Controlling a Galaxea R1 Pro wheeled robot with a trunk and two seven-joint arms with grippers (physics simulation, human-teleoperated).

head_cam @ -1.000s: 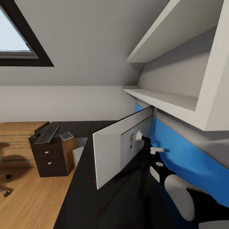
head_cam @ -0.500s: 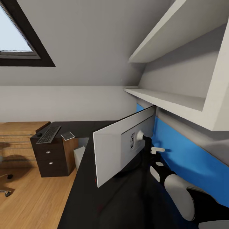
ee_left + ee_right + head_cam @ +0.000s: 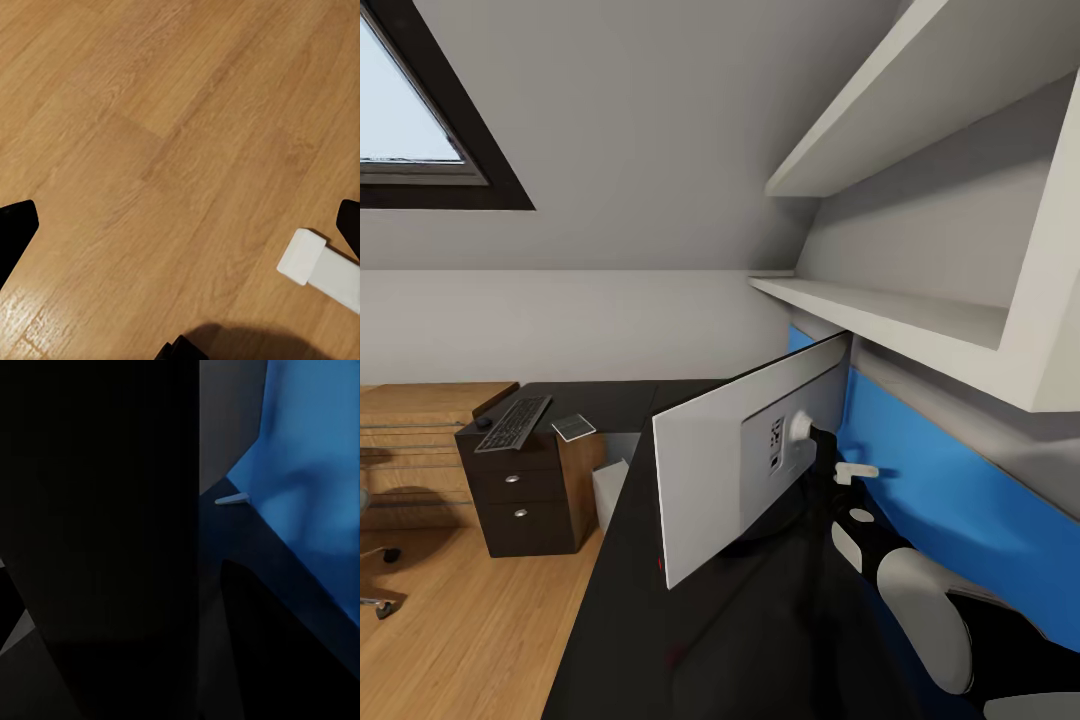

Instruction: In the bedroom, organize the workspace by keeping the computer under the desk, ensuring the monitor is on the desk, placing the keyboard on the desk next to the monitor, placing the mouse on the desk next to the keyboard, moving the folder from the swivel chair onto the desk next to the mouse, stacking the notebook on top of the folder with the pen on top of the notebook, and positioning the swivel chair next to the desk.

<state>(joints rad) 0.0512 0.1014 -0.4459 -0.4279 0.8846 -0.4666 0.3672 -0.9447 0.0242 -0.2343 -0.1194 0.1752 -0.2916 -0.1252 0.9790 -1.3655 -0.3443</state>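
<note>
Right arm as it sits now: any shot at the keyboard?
Probably not. The keyboard lies on the far drawer unit, across the desk, while the right arm is behind the monitor, which stands between them. The base would likely have to move.

Ahead of you, a dark-framed skylight window [image 3: 420, 130] sits in the sloped ceiling. White wall shelves [image 3: 900, 310] project at two levels. A light wooden chest [image 3: 420, 440] stands against the far wall on the wood plank floor [image 3: 470, 620].
</note>
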